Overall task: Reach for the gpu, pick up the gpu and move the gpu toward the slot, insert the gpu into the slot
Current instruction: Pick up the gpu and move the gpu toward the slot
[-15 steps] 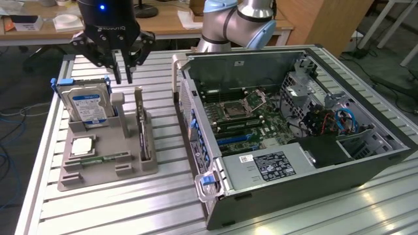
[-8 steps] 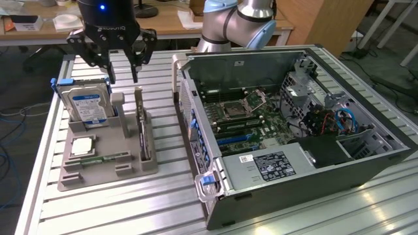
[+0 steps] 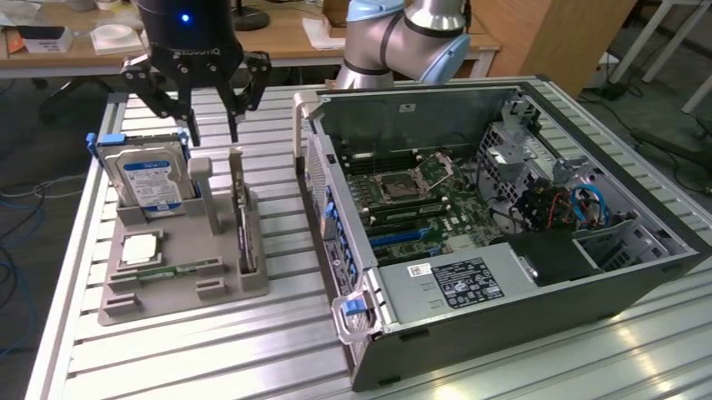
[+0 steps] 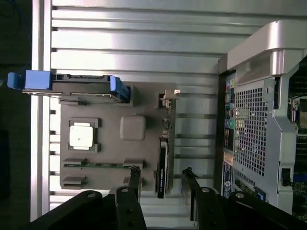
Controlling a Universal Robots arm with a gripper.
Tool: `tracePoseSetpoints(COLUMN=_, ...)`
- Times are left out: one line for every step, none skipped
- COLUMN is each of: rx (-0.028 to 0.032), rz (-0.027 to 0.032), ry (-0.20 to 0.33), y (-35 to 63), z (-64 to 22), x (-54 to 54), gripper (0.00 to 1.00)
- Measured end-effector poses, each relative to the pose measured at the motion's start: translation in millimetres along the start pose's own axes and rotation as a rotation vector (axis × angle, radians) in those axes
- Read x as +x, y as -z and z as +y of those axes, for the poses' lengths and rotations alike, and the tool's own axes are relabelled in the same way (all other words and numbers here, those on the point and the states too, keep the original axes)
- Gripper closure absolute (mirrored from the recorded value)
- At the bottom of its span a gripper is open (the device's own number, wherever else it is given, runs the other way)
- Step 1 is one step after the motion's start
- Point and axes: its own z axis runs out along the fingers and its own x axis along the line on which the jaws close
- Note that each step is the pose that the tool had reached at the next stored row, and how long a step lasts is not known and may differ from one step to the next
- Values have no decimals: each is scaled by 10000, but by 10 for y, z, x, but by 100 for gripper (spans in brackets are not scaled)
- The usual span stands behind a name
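**Gripper (image 4: 162, 170) fingers spread astride the gpu (image 4: 163, 143)**

Nearest the wrist camera, the two dark fingers are held apart, with nothing clamped between them. One finger is placed on each side of the gpu, at the end away from its silver bracket. In the exterior view, the gripper (image 3: 213, 135) is positioned just above the gpu (image 3: 243, 229). The card is stood on edge in a grey holder tray (image 3: 178, 296). A hard drive (image 3: 150, 179) is racked upright in the same tray, and a processor chip (image 3: 139, 248) is laid flat and a memory stick (image 3: 167, 272) is stood on its long edge. An opened computer case (image 3: 501, 308) is set at the exterior view's right, with its green motherboard (image 3: 423, 208) exposed.
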Motion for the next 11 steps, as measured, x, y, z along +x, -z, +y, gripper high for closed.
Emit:
tracePoseSetpoints(rx=0, rz=16, ry=22, y=-18, z=-3, x=0, gripper=53)
tracePoseSetpoints(rx=-1, rz=35, ry=49, y=-36, z=-7, x=0, gripper=53)
tracePoseSetpoints(rx=1, rz=61, ry=71, y=-51, z=-9, x=0, gripper=53)
tracePoseSetpoints(rx=6, rz=87, ry=95, y=-65, z=-9, x=1, gripper=53)
tracePoseSetpoints(rx=10, rz=110, ry=127, y=-80, z=-10, x=1, gripper=53)
tracePoseSetpoints(rx=13, rz=123, ry=174, y=-96, z=-11, x=1, gripper=53)
tracePoseSetpoints(rx=15, rz=129, ry=218, y=-114, z=-12, x=0, gripper=53)
tracePoseSetpoints(rx=16, rz=132, ry=253, y=-132, z=-13, x=0, gripper=53)
tracePoseSetpoints(rx=17, rz=134, ry=285, y=-150, z=-14, x=0, gripper=53)
tracePoseSetpoints(rx=18, rz=135, ry=324, y=-169, z=-15, x=1, gripper=53)
tracePoseSetpoints(rx=18, rz=136, ry=362, y=-187, z=-15, x=1, gripper=53)
